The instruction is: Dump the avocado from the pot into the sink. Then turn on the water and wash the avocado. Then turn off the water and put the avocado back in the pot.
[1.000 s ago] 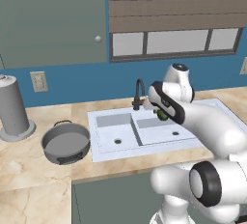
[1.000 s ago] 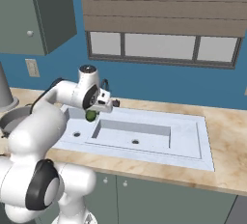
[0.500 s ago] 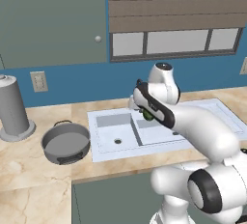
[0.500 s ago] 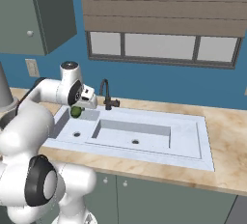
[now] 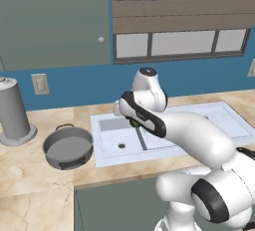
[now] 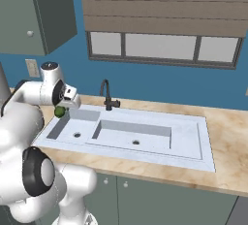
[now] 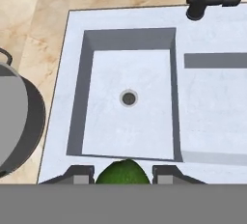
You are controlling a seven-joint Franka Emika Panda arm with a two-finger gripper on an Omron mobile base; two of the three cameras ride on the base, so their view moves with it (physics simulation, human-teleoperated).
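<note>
One item in hand: you've got the small dark-green rounded avocado (image 7: 122, 172) pinched between the two dark fingertips of the two-finger gripper (image 7: 122, 174), up above the sink and clear of the basin floor.
Pincer: clenched on the avocado, one finger on each flank. In the right base view the gripper (image 6: 63, 108) carries a green lump (image 6: 60, 112) just over the sink's left end.
Where the fruit is: over the near rim of the left basin, between the drain and the pot side, not yet over the pot.
How it should handle: I'd judge it light, firm and smooth-skinned. It is probably slick if wet, and it tapers, so it could squirt out of a pinch.
Where to hold: across the widest part of the belly, as you seem to be now. Off toward an end I'd expect it to slip.
Pot: the wide shallow round grey metal pot (image 5: 68, 147) with thin dark loop handles sits upright on the beige stone counter (image 5: 30, 175), just left of the sink, and nothing shows inside it.
Sink: the pale white-blue rectangular double-basin sink (image 6: 192, 144) has both basins bare, apart from a small dark drain (image 7: 128, 98) in each one, and no water is visible.
Faucet: the black curved faucet (image 6: 106, 96) stands behind the divider, and I see no stream.
Bystander: the tall grey cylinder on a round base (image 5: 13, 111) stands behind the pot, so keep your swing short of it.
Stage, by my reading: final leg, carrying the fruit across to the pot.
</note>
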